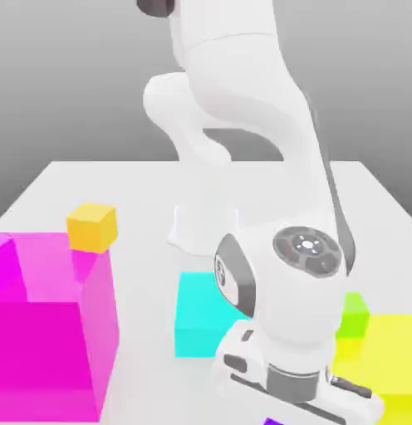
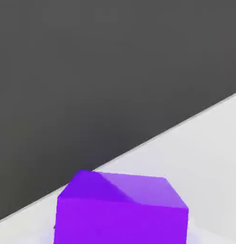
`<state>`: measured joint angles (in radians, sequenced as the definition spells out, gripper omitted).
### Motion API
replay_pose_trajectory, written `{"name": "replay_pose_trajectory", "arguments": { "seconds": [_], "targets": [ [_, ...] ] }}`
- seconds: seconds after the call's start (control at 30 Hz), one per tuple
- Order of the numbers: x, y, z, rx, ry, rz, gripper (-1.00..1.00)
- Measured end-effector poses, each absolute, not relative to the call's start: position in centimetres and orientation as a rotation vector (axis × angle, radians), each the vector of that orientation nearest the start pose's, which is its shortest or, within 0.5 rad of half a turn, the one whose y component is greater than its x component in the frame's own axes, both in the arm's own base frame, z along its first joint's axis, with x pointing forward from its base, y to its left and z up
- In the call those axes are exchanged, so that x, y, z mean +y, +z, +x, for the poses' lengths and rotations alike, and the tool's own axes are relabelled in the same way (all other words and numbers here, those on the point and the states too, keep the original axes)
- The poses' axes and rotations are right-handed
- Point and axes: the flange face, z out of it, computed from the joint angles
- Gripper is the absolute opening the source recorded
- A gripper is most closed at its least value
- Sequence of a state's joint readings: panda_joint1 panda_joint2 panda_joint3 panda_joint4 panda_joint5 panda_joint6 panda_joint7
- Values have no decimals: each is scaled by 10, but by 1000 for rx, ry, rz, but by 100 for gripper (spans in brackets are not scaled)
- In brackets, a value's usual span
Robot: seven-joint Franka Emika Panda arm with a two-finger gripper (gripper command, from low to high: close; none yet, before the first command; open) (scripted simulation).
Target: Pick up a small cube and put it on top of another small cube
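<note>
The small purple cube [image 2: 122, 209] sits large and close in the hand view, resting on the white table near its edge. In the exterior view a sliver of the purple cube [image 1: 273, 422] shows just under my gripper [image 1: 296, 390], which is low at the front of the table and shut on it. The small orange-yellow cube [image 1: 92, 227] stands far off at the exterior view's left, on top of the big magenta block [image 1: 43, 332].
A cyan block [image 1: 201, 315] stands just behind my hand. A small green cube [image 1: 353, 314] and a big yellow block [image 1: 384, 357] are at the exterior view's right. The arm's base [image 1: 201, 228] rises mid-table.
</note>
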<state>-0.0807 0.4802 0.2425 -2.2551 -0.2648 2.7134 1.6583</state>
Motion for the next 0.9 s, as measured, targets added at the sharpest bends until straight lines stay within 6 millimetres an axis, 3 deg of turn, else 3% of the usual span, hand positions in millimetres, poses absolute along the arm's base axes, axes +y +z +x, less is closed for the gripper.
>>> {"name": "replay_pose_trajectory", "arguments": {
  "seconds": [0.1, 0.4, 0.53, 0.7, 0.9],
  "targets": [
    [91, 192, 523, 1895, -15, -2523, -100],
    [-30, 287, 503, 2158, -114, -2481, -100],
    [-81, 333, 478, 2270, -112, -2399, -100],
    [-117, 388, 438, 2326, -82, -2305, -100],
    [-152, 445, 376, 2331, -16, -2155, -100]
  ]
}}
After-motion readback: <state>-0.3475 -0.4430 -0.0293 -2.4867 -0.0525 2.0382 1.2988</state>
